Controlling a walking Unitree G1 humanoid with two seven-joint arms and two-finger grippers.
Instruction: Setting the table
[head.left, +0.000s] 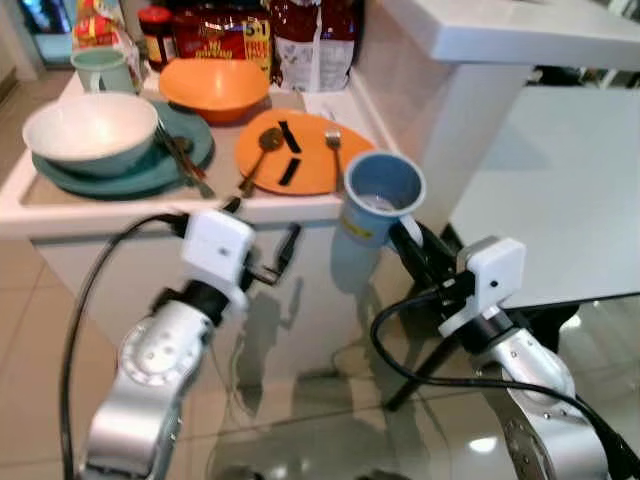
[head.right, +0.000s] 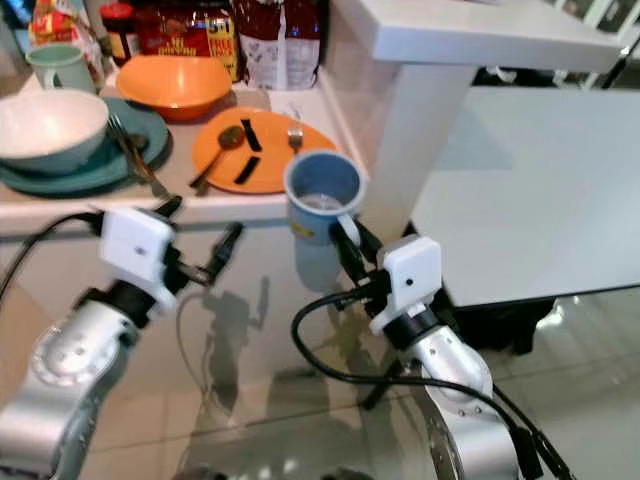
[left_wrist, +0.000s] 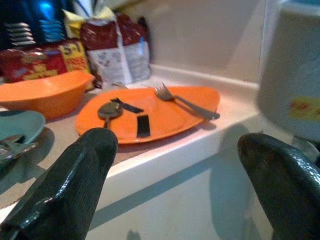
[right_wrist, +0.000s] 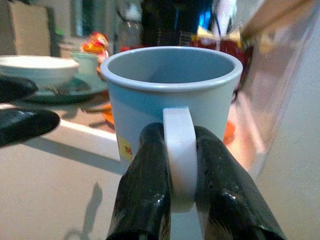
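Two grippers are raised in front of the white table (head.left: 300, 208), and only one is loaded. The right gripper (right_wrist: 177, 165) is clamped on the white handle of the light blue plastic mug (head.left: 380, 195), one black finger on each side, so the mug is carried upright with its mouth up, held in the air just off the table's front edge and touching nothing else. Its base hangs lower than the tabletop. The flat orange plate (head.left: 300, 150), bearing a spoon (head.left: 262, 150) and a fork (head.left: 334, 145), lies just beyond and to the left of the mug. The left gripper (left_wrist: 175, 180) hovers with fingers spread apart, holding nothing, facing the same edge. Judgement: the right arm is nearer and must lift, then travel right, to seat the mug on the other white table.
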